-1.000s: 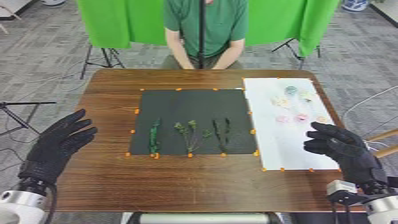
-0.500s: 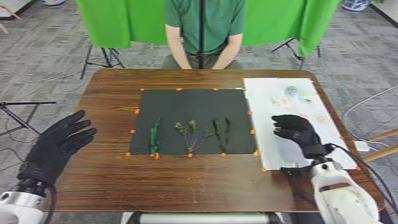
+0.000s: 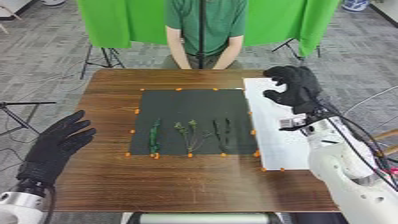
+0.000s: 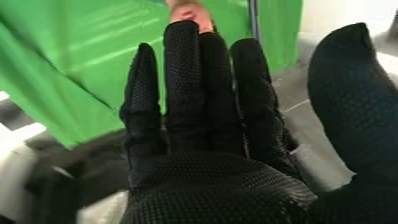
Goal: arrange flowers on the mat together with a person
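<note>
Right robot hand over white mat, far end; fingers apart. Left robot hand left of black mat, fingers apart. Green stems on black mat.

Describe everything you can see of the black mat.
Black mat: one flat rectangular sheet, somewhat wider than long front to back, matte; cloth or paper, can't tell which. Lies flat on the brown table, roughly square to its front edge, just left of the white sheet. Small orange bits sit along its edges. Three groups of greenery rest on its near half: a green strand at left, leafy sprigs mid, dark strands at right. Neither robot hand touches it.
</note>
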Controlling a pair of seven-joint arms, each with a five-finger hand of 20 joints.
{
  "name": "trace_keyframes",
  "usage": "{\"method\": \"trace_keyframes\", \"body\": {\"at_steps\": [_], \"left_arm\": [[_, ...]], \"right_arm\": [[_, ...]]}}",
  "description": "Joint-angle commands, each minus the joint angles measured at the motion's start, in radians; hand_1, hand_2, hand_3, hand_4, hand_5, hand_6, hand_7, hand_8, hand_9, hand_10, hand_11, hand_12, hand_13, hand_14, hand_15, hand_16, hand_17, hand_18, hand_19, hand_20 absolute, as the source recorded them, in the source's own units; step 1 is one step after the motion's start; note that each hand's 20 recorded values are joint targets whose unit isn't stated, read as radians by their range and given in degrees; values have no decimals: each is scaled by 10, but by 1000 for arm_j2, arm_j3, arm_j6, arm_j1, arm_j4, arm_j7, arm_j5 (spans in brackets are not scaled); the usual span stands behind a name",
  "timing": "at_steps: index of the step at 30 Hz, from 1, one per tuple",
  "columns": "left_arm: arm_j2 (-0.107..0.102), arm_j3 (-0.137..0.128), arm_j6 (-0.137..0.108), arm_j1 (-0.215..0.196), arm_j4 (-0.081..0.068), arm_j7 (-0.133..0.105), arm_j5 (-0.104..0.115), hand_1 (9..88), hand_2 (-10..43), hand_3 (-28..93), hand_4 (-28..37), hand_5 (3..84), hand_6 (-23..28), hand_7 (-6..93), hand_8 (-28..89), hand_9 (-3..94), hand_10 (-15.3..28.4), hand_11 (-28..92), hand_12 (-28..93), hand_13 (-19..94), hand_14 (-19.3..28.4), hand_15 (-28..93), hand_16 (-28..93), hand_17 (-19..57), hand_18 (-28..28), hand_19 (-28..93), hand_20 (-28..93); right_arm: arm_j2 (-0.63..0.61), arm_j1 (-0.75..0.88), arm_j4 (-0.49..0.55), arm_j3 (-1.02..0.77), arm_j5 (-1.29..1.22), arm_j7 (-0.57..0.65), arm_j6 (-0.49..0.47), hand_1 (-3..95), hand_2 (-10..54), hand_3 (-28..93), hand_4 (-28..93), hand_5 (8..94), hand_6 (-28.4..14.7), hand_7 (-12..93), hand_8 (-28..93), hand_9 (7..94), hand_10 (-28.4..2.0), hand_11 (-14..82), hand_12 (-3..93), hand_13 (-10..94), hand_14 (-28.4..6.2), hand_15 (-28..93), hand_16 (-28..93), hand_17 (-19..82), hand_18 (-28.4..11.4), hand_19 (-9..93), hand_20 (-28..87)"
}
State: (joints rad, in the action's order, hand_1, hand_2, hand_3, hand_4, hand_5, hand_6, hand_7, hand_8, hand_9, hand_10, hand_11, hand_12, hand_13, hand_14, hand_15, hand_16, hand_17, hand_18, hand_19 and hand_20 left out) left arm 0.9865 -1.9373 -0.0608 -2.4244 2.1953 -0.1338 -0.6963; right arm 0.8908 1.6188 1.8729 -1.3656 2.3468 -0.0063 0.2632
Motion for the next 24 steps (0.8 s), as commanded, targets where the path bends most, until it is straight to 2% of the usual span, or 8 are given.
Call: {"method": "trace_keyframes", "body": {"at_steps": [1, 3, 7, 10, 15, 19, 24], "left_arm": [[-1, 1, -2, -11, -4, 3, -3, 313, -29, 683, -219, 339, 52, 192, -94, 298, 123, 221, 187, 264, 156, 366, -3, -53, 223, 492, 81], [-1, 1, 2, -9, -5, 4, -3, 313, -30, 684, -220, 339, 52, 192, -94, 298, 124, 222, 187, 263, 156, 366, -2, -53, 223, 491, 81], [-1, 4, 3, -11, -6, 0, -3, 312, -30, 686, -219, 339, 51, 192, -94, 298, 125, 221, 185, 264, 157, 366, -3, -53, 223, 492, 81], [0, 2, -1, -16, -1, 5, -3, 312, -30, 686, -220, 339, 51, 193, -95, 298, 125, 221, 186, 264, 157, 366, -3, -53, 223, 492, 81], [4, 4, 6, -12, -6, 1, -5, 313, -30, 686, -221, 339, 52, 192, -95, 298, 125, 221, 186, 263, 157, 366, -3, -53, 222, 491, 81], [6, 4, -6, -16, 0, 4, -3, 312, -30, 686, -220, 339, 52, 191, -94, 298, 124, 221, 185, 263, 156, 365, -3, -52, 222, 492, 81], [4, 8, -12, -8, -1, 6, -2, 313, -29, 685, -220, 339, 52, 190, -93, 298, 124, 222, 186, 264, 156, 366, -2, -52, 222, 491, 81]], "right_arm": [[-90, -17, -36, 39, 191, 89, -143, 303, -95, 841, -283, 423, -11, 324, -155, 449, -108, 274, 262, 396, -75, 410, 225, 167, -170, 513, 322], [-102, -46, -44, 82, 190, 148, -158, 297, -95, 844, -283, 410, -12, 319, -150, 430, -103, 246, 257, 369, -77, 386, 224, 152, -171, 500, 320], [-103, 6, -59, 23, 201, 98, -162, 296, -95, 844, -283, 409, -12, 316, -148, 429, -102, 237, 261, 369, -77, 380, 233, 147, -171, 494, 320], [-101, 1, -75, 39, 209, 119, -183, 300, -95, 845, -283, 419, -8, 320, -147, 446, -101, 242, 263, 385, -74, 387, 238, 150, -170, 495, 321], [-103, -20, -103, 62, 209, 154, -239, 310, -95, 848, -283, 432, -1, 330, -152, 475, -102, 268, 267, 406, -71, 408, 243, 156, -167, 495, 321], [-104, -30, -120, 78, 208, 158, -263, 318, -95, 850, -283, 450, 7, 337, -157, 501, -100, 291, 269, 429, -67, 427, 245, 161, -165, 498, 323], [-107, -53, -147, 109, 228, 197, -280, 321, -95, 848, -283, 454, 9, 340, -161, 510, -98, 298, 264, 439, -66, 439, 241, 165, -164, 500, 326]]}}
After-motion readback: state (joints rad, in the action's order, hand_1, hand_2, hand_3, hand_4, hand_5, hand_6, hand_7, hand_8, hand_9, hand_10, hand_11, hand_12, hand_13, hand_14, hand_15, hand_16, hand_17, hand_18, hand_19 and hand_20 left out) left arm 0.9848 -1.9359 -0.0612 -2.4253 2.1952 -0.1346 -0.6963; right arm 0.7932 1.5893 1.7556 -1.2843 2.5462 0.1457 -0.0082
